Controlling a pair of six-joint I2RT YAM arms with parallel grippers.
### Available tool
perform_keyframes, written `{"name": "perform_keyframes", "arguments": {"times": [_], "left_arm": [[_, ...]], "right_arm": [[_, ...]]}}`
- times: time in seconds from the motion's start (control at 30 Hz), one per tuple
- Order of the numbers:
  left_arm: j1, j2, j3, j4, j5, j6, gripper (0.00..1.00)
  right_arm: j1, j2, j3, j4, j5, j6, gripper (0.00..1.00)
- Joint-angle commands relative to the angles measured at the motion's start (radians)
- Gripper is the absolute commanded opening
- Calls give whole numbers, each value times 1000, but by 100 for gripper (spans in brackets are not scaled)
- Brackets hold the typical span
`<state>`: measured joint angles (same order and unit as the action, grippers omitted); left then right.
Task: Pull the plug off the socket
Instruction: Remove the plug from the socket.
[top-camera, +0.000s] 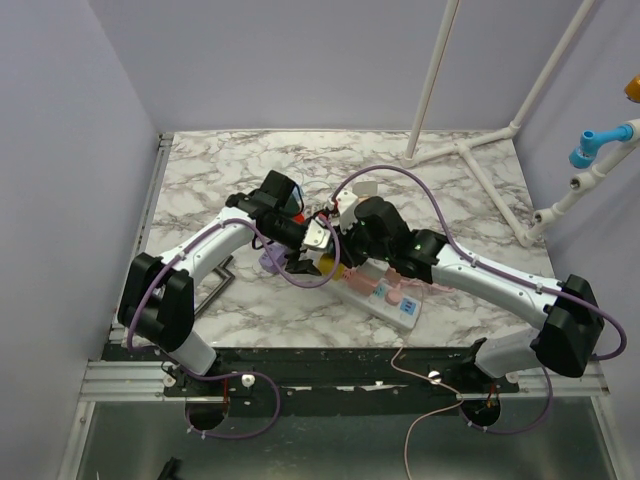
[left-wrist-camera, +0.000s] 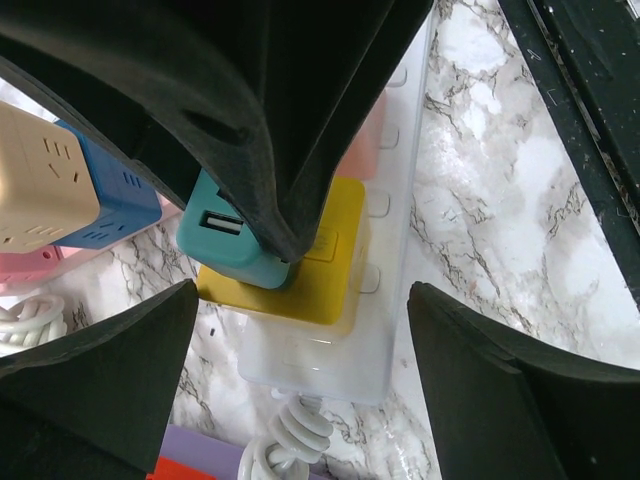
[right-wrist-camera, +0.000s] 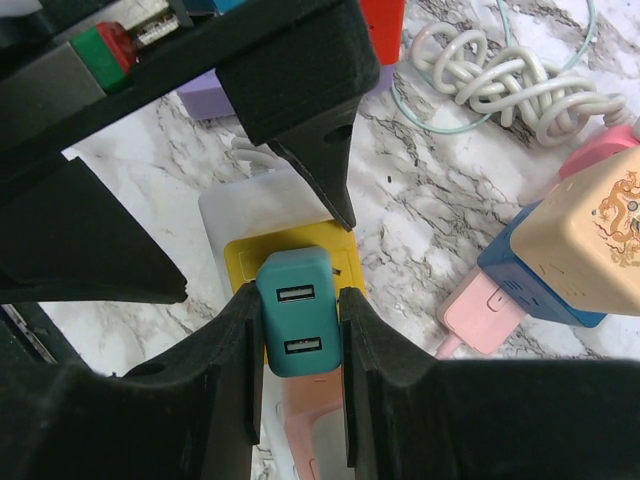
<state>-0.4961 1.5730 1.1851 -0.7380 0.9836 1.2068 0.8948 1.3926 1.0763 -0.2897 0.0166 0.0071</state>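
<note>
A teal USB charger plug (right-wrist-camera: 297, 315) sits in the yellow socket (right-wrist-camera: 245, 262) at the end of a white power strip (right-wrist-camera: 250, 205). My right gripper (right-wrist-camera: 298, 300) is shut on the plug, one finger on each side. In the left wrist view the plug (left-wrist-camera: 225, 245) shows on the yellow socket (left-wrist-camera: 310, 290) under the right gripper's black finger (left-wrist-camera: 300, 120). My left gripper (left-wrist-camera: 302, 300) is open, its fingers on either side of the strip's cable end (left-wrist-camera: 320, 360), not touching it. In the top view both grippers meet over the strip (top-camera: 400, 305).
A blue and beige cube socket (right-wrist-camera: 580, 240) with a pink plug (right-wrist-camera: 480, 310) lies to the right. A coiled white cable (right-wrist-camera: 520, 80) and a purple block (right-wrist-camera: 215, 95) lie beyond the strip. A white pipe frame (top-camera: 470, 150) stands at the back right.
</note>
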Motion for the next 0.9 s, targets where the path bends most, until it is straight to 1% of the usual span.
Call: {"name": "perform_keyframes", "arguments": {"times": [0.0, 0.07, 0.13, 0.17, 0.2, 0.33, 0.43, 0.57, 0.67, 0.8, 0.87], "left_arm": [[-66, 19, 3, 8, 49, -79, 84], [-70, 18, -1, 51, 39, -118, 81], [-69, 14, 0, 82, 36, -156, 82], [-65, 9, 2, 89, 32, -169, 95], [-60, 4, -2, 98, 30, -189, 98], [-47, -22, -26, 103, 14, -175, 99], [-47, -21, -17, 93, 25, -182, 98], [-44, 5, 0, 159, 14, -250, 98], [-39, 35, 26, 131, 17, -215, 98], [-19, 49, 53, 190, 11, -290, 98], [9, 40, 76, 165, 35, -307, 99]], "right_arm": [[44, -44, 18, 190, -77, -10, 1], [44, -49, 11, 204, -85, 25, 1], [47, -53, 7, 205, -86, 27, 1], [48, -57, 3, 201, -82, 25, 1], [47, -62, -2, 198, -79, 24, 1], [50, -79, -22, 196, -82, 19, 1], [49, -77, -19, 197, -86, 9, 1], [49, -79, -24, 211, -109, 3, 1], [50, -84, -27, 212, -111, -27, 1], [50, -82, -19, 191, -102, -38, 1], [50, -77, -18, 179, -88, -45, 1]]}}
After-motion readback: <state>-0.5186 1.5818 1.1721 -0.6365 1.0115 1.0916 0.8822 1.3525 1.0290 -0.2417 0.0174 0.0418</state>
